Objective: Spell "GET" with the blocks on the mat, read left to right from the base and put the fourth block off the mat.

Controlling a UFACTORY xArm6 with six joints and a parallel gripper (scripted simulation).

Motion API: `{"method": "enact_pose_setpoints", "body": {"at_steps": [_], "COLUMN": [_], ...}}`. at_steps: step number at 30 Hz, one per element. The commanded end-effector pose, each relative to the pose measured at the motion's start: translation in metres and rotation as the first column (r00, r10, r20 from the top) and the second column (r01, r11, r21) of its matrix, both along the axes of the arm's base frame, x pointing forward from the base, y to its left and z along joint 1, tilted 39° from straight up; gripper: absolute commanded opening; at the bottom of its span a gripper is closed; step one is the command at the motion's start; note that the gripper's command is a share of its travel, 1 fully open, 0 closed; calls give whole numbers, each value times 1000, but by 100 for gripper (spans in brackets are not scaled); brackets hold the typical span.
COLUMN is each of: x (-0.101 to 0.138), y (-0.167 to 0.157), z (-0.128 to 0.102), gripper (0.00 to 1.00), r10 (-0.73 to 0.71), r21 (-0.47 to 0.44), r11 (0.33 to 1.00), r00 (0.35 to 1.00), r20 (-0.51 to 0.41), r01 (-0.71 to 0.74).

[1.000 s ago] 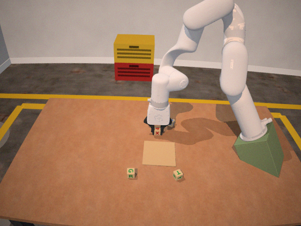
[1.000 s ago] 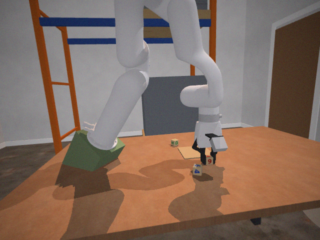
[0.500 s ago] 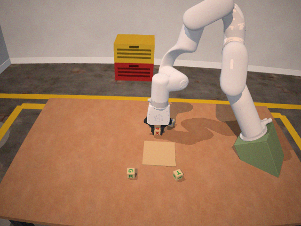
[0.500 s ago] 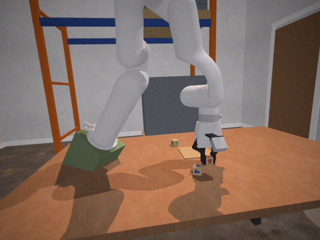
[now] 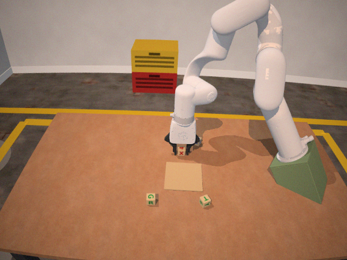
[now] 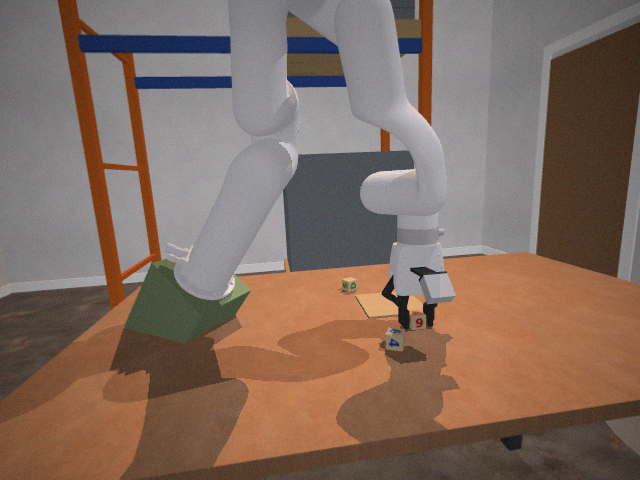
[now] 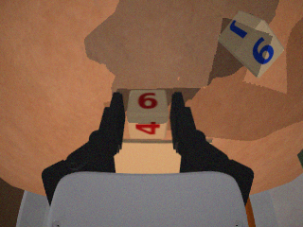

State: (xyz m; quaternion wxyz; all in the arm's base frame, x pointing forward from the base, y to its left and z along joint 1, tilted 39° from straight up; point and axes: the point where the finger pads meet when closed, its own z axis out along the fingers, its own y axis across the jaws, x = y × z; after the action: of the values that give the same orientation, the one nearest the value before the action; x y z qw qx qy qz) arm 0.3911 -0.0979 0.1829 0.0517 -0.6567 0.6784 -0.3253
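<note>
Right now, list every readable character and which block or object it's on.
"4", "X", "6", "9" in red: block between the claw fingers.
"G", "R" in green: left block.
"T" in green: right block.
"4", "6", "1" in blue: tilted block.
Crate labels: unreadable.

Pale grey walls, white baseboard. Dark mottled floor point(image 5: 84, 89) with yellow tape lines point(image 5: 30, 110). Yellow-over-red crates point(image 5: 154, 65) at upper centre. Orange ladder rack point(image 6: 93, 149) with blue bars at left, brown door point(image 6: 584, 155) at right, grey panel point(image 6: 330, 211) centre. Wooden table point(image 5: 84, 156).
</note>
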Motion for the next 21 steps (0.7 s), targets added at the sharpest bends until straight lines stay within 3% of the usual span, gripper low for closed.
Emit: {"method": "enact_pose_setpoints", "body": {"at_steps": [1,12,21], "x": [1,-2,-23], "y": [0,2,18], "z": [1,6,39], "gripper": [47,47,47], "r10": [1,1,1], "r21": [0,0,0], "r11": [1000,1000,1000], "r00": [1000,1000,1000], "r20": [3,3,3], "r01": [-1,-1,-1]}}
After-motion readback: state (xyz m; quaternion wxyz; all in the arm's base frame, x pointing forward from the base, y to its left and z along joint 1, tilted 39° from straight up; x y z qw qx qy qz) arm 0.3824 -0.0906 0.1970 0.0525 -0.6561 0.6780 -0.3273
